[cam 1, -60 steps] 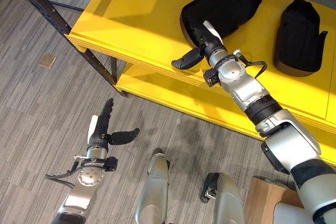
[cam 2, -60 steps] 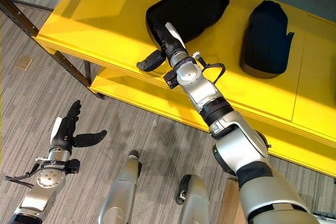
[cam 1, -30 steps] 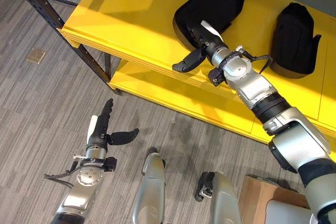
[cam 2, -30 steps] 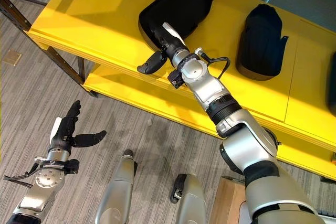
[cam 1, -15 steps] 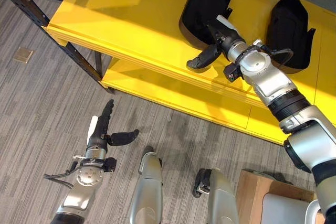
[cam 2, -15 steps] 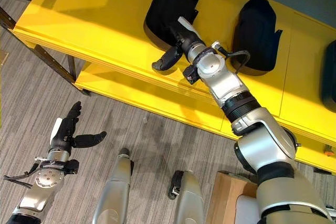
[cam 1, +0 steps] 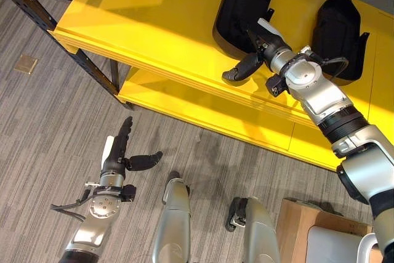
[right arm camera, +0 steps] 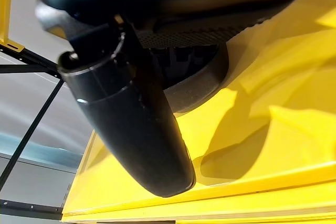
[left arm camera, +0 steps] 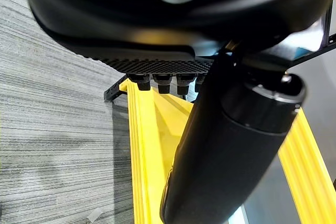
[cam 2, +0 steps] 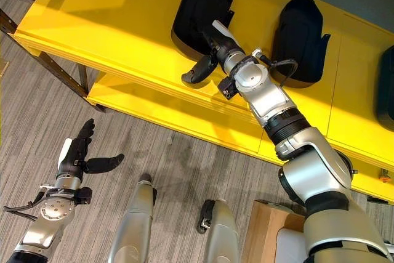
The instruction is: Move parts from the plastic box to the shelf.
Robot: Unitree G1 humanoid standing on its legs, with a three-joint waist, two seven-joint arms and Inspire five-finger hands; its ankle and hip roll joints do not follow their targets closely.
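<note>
Two black parts (cam 1: pixel 245 5) (cam 1: pixel 337 26) already lie on the yellow shelf (cam 1: pixel 154 23). Right hand (cam 1: pixel 261 44) fingers straight against the nearer part, thumb clear; left hand (cam 1: pixel 117 155) open, empty

Open yellow shelf (cam 1: pixel 154 23) surface left of two black parts (cam 1: pixel 243 7), both well apart.

Two head cameras, side by side, look steeply down on the same yellow shelf (cam 1: pixel 154 23) and grey floor (cam 1: pixel 43 127) (slightly offset). Each wrist camera looks very closely along its own hand toward that shelf.
</note>
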